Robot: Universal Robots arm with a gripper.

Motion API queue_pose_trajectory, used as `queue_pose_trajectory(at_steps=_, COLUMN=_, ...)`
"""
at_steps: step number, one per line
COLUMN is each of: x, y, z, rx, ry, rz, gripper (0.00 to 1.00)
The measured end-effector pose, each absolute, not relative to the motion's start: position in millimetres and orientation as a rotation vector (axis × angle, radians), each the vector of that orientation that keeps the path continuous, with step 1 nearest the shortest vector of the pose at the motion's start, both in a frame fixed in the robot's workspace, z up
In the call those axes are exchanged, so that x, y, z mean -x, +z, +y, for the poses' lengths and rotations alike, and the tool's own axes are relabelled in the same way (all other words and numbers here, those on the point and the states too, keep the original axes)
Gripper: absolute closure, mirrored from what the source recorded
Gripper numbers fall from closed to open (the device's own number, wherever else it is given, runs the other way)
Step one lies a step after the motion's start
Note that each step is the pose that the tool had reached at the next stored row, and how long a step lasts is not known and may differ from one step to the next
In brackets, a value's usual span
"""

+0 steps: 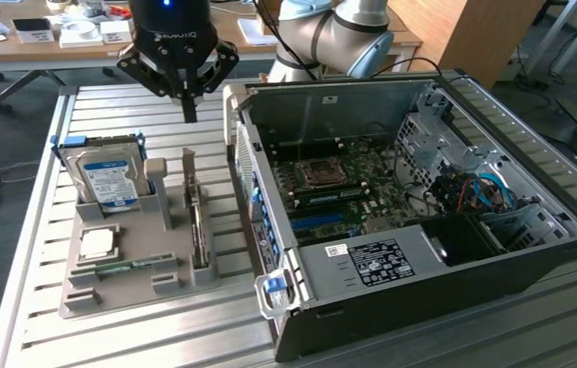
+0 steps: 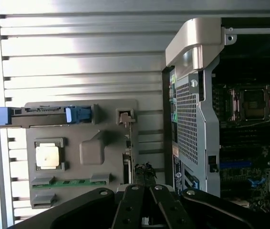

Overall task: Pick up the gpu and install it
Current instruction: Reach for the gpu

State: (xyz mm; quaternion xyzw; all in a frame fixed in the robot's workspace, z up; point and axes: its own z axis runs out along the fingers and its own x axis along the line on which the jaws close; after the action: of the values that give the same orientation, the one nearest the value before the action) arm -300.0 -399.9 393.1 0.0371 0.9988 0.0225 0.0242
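**A:** Where is the gpu in relation to the gripper?
**B:** The gpu (image 1: pixel 198 226) stands on edge in a slot of the grey tray (image 1: pixel 125 295). It is below the gripper (image 1: pixel 189 107), well apart from it, beside the open computer case (image 1: pixel 533 261).
**A:** How does it look?
**B:** Thin and dark, seen edge-on, with a metal bracket at its far end.
**A:** And the gripper?
**B:** Its fingers are pressed together. It holds nothing and touches nothing.
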Motion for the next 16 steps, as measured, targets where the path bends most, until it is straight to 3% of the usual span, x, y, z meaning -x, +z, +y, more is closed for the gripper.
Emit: queue_pose_trajectory(at_steps=16, x=310, y=393, z=-424, rx=-0.115, ry=0.07, rz=3.09, gripper=0.89)
